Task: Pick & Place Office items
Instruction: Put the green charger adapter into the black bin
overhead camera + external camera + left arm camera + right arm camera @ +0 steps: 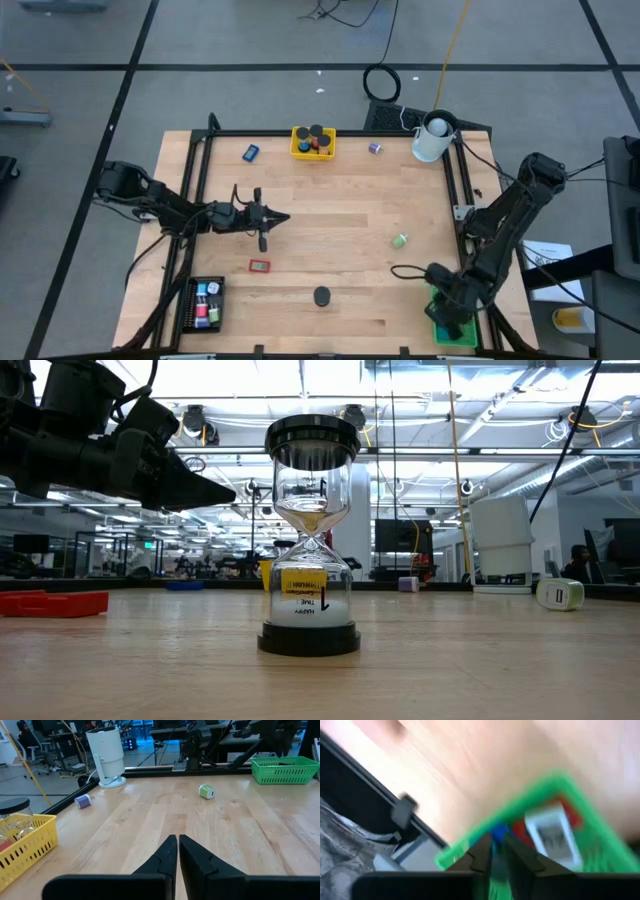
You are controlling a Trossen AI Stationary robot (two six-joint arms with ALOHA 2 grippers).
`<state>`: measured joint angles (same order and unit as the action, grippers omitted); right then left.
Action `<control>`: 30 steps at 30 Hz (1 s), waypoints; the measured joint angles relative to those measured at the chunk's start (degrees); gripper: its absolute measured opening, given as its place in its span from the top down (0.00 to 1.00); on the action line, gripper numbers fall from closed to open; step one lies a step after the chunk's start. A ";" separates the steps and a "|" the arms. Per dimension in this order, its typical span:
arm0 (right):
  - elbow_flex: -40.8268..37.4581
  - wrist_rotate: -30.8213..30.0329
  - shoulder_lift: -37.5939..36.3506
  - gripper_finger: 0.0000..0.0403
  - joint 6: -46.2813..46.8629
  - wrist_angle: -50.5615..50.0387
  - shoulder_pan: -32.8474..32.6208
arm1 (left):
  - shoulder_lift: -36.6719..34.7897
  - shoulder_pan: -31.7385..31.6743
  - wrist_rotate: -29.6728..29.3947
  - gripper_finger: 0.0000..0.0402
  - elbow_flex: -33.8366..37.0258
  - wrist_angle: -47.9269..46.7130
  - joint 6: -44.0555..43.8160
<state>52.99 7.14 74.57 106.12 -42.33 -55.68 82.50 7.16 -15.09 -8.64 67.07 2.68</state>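
Note:
Small office items lie scattered on the wooden table: a blue one (250, 152), a purple one (375, 148), a green-and-white one (400, 240) and a red one (260, 265). An hourglass (312, 535) with black caps stands upright on its base. My left gripper (177, 845) is shut and level above the table's left half, holding nothing. My right gripper (496, 845) is shut and points down over the green tray (570, 785) at the near right corner. White, red and blue items lie in that tray.
A yellow tray (312, 142) with items stands at the far edge, and a black tray (205, 303) with items at the near left. A white cup (432, 140) stands at the far right corner. A black frame borders the table's left and right sides.

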 joint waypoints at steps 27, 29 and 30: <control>-17.34 -54.17 -0.18 1.00 -80.55 39.25 27.50 | 0.00 0.00 -0.02 0.99 0.00 -0.84 -0.16; -21.41 -55.20 -0.18 1.00 -85.83 50.33 30.16 | 0.00 0.00 -0.02 0.98 0.00 -0.98 -0.16; -23.29 -55.20 -0.18 1.00 -88.65 55.92 31.41 | 0.00 0.00 0.00 0.98 0.00 -0.96 -0.18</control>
<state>29.70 -48.06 74.39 17.46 13.58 -24.27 82.50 7.16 -15.09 -8.64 66.11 2.50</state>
